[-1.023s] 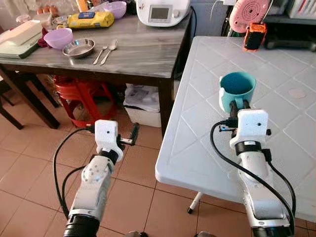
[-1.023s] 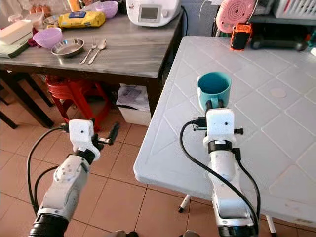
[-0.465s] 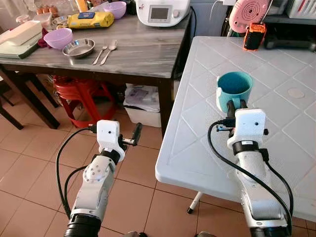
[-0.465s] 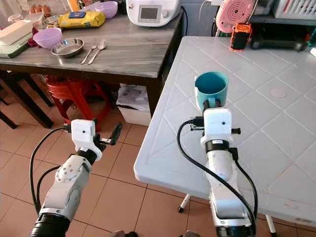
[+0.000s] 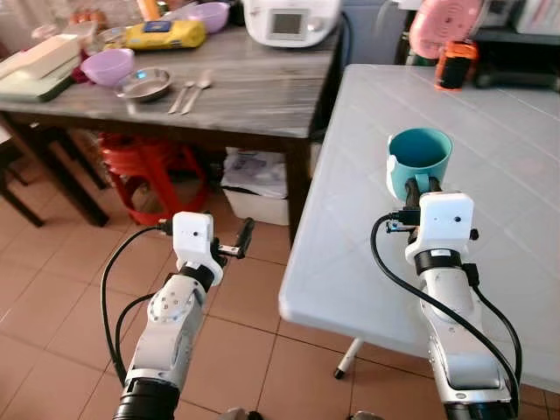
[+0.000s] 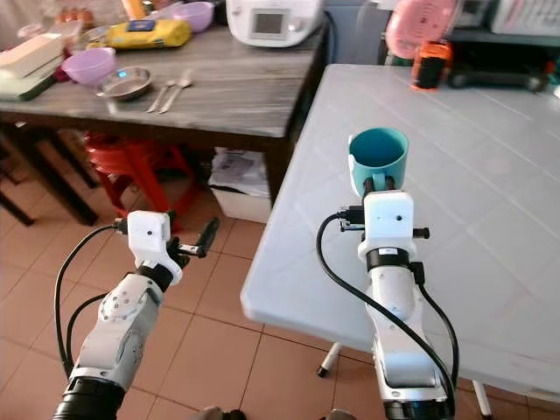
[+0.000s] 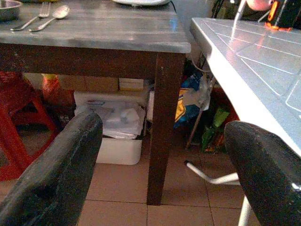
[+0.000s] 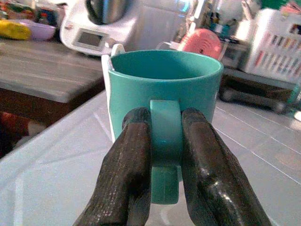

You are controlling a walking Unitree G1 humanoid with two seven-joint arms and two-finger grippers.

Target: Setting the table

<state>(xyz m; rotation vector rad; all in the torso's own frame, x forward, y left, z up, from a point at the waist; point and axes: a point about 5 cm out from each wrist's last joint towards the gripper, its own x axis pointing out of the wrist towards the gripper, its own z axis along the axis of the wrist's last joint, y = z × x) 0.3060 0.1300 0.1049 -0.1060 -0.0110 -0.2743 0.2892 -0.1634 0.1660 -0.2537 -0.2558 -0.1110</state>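
So the right pincer point(image 8: 164, 155) is clenched on the teal mug point(image 5: 420, 157) by its handle, mug upright, over the near-left part of the white bench point(image 5: 507, 131). Left pincer point(image 7: 160, 160) hangs released over the floor, well left.

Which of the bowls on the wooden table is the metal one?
The steel bowl beside the fork and spoon; the other two bowls are purple plastic.

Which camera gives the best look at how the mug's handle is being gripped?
The right wrist view: the mug is close up, with the right gripper shut on its handle, one finger each side. Both eye views show the mug from above over the white table, the handle mostly hidden behind the wrist.
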